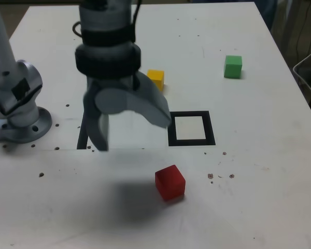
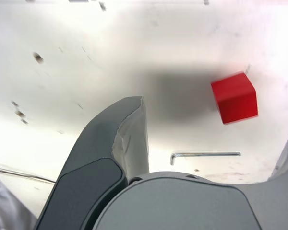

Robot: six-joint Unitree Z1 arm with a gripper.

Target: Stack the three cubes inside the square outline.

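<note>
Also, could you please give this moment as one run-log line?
gripper: open, empty | red cube: on table, outside square outline | stack: not started

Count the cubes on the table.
3: the red cube in front of the square outline, the yellow cube behind it, partly hidden by the gripper, the green cube at back right.

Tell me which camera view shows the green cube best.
The exterior view: it shows the green cube whole and unobstructed, towards the far right of the table. The wrist view does not show it at all; the only cube there is the red one.
</note>
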